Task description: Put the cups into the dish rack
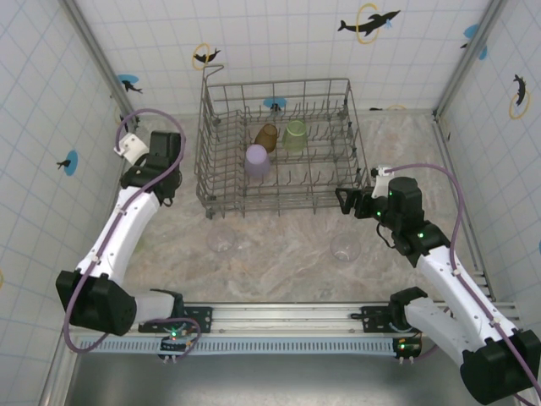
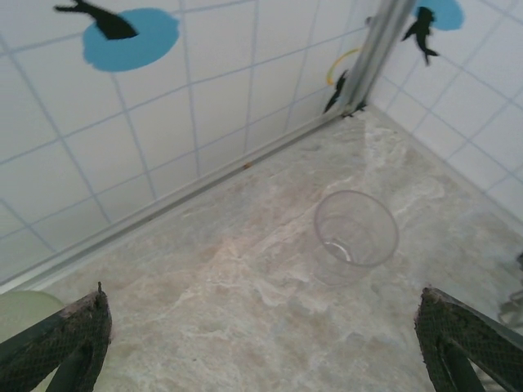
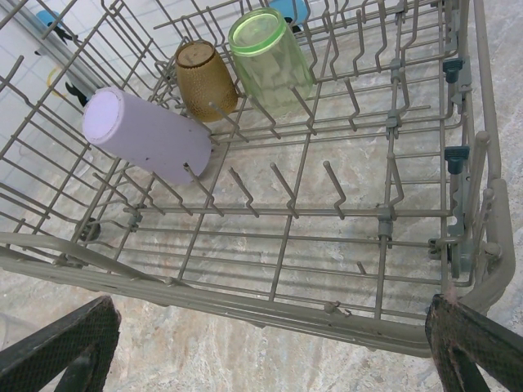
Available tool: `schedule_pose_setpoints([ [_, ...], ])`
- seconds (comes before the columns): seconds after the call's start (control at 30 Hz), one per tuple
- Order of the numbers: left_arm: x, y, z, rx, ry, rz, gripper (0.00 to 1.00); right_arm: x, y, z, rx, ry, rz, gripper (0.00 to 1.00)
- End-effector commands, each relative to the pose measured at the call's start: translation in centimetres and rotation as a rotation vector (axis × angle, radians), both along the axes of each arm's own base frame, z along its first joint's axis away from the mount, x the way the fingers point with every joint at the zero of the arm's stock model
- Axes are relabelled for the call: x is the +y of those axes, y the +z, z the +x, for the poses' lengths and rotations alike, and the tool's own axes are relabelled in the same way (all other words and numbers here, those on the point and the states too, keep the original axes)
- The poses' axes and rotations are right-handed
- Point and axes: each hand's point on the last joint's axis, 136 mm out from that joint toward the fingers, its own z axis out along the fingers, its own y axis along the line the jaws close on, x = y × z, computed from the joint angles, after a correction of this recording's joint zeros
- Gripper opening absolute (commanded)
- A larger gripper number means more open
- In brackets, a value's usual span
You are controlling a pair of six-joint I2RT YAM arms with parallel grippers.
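Dish rack (image 1: pixel 279 144), a grey wire basket with rows of upright tines, stood on the table (image 1: pixel 287 254) towards the far wall. Three cups rested inside it, all near its middle. The lilac cup (image 3: pixel 147 135) lay tilted across the tines with its closed base raised. The amber cup (image 3: pixel 206 77) sat just beyond it, base uppermost and leaning. The pale green cup (image 3: pixel 271 57) stood beside the amber one, also base uppermost. The rest of the rack showed bare tines. Two clear cups stood outside the rack on the table in front of it, one near the rack's near-left corner (image 1: pixel 221 239) and one near its near-right corner (image 1: pixel 345 247). In the left wrist view a further clear cup (image 2: pixel 356 233) stood upright, mouth up, on the table close to the tiled wall (image 2: pixel 163 122) and apart from both fingers. The left end effector (image 2: pixel 261 298) was spread wide and held nothing, pointing towards the corner to the left of the rack. The right end effector (image 1: pixel 348 201) was likewise spread wide and empty, poised just outside the near-right corner of the rack and facing into it. Dolphin stickers (image 1: pixel 368 21) marked the walls.
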Motion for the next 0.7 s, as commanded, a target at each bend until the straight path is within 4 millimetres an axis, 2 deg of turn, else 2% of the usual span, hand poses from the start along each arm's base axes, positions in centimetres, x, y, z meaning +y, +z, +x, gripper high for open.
schedule_pose_setpoints([
  [0.0,1.8,-1.6,-1.6,0.013,0.066,-0.053,0.98,0.2,0.4,-0.1,-0.014,0.010,-0.006,0.99],
  [0.2,3.8,-4.8,-2.4,0.082,0.092,-0.109,0.98,0.4,-0.5,-0.1,0.006,0.022,-0.010,0.99],
  [0.47,6.5,-8.5,-4.2,0.168,0.156,-0.159,0.97,0.7,-0.2,0.0,0.008,0.032,0.005,0.99],
  [0.5,6.9,-9.9,-5.0,0.208,0.176,-0.169,0.97,0.8,-0.1,0.1,0.007,0.034,0.004,0.99],
  [0.53,7.3,-10.2,-5.3,0.218,0.188,-0.177,0.98,0.8,-0.1,0.2,0.008,0.033,0.005,0.99],
  [0.67,7.8,-11.9,-5.5,0.255,0.174,-0.200,0.98,1.0,-0.2,0.2,0.014,0.034,0.014,0.99],
])
